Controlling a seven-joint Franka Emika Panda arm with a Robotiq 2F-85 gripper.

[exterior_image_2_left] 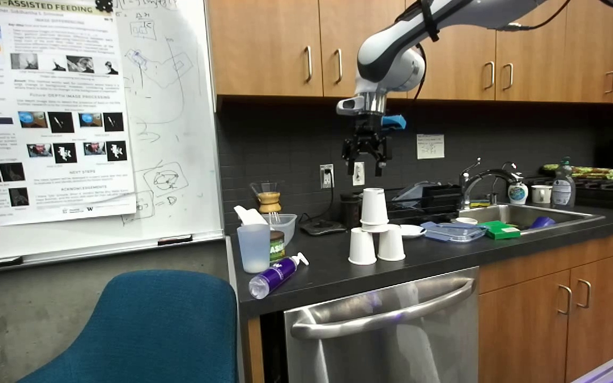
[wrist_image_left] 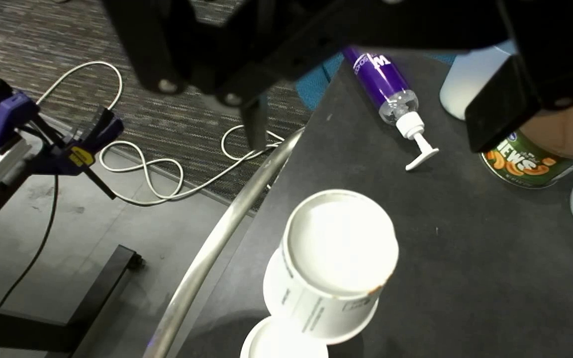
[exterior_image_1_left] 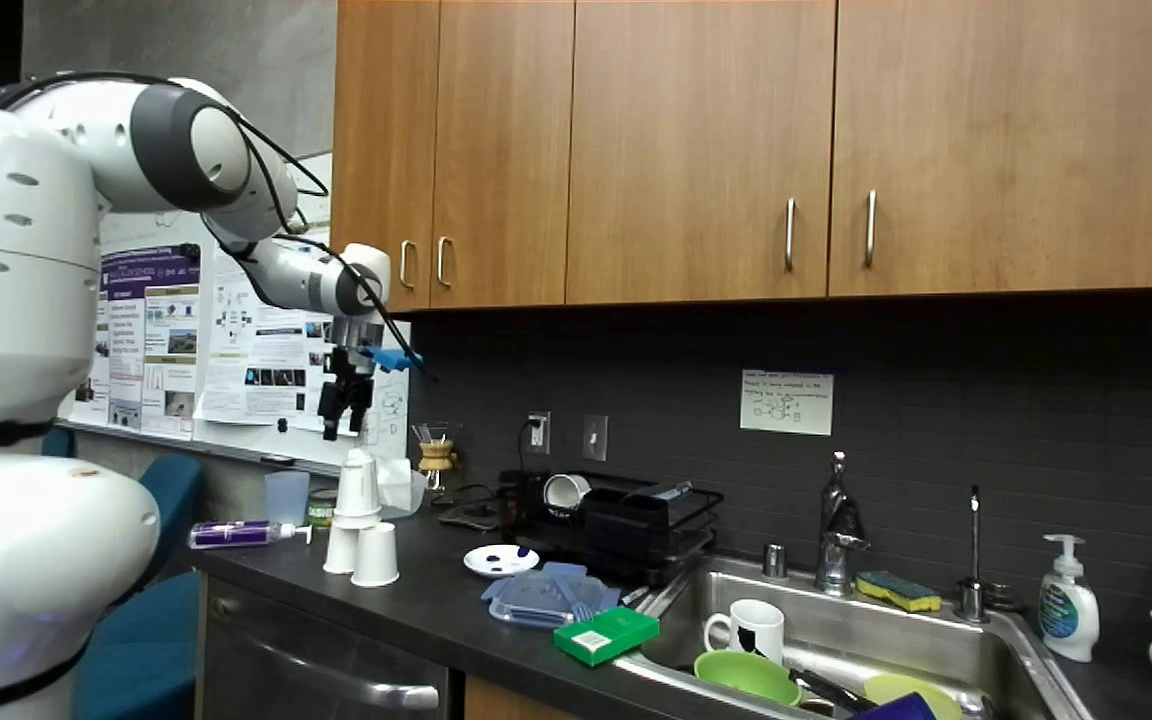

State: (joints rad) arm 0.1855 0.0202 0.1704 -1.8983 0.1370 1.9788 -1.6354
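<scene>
My gripper (exterior_image_2_left: 365,169) hangs above a small stack of white paper cups, apart from it. Its two fingers stand wide apart with nothing between them, as the wrist view also shows. The topmost cup (exterior_image_2_left: 374,206) is upside down, and another rim shows just beneath it. Below stand two inverted cups side by side, the left one (exterior_image_2_left: 362,246) and the right one (exterior_image_2_left: 391,243). Seen from the wrist, the upper cup (wrist_image_left: 341,243) has its base facing up, with a lower cup (wrist_image_left: 286,340) partly cut off by the frame.
A purple pump bottle (exterior_image_2_left: 274,276) lies near the counter's end. Beside it are a bluish cup (exterior_image_2_left: 254,250) and a nut can (wrist_image_left: 540,149). Further along are a white plate (exterior_image_1_left: 501,560), a lidded container (exterior_image_1_left: 546,597), a green box (exterior_image_1_left: 606,635) and the sink (exterior_image_1_left: 986,640).
</scene>
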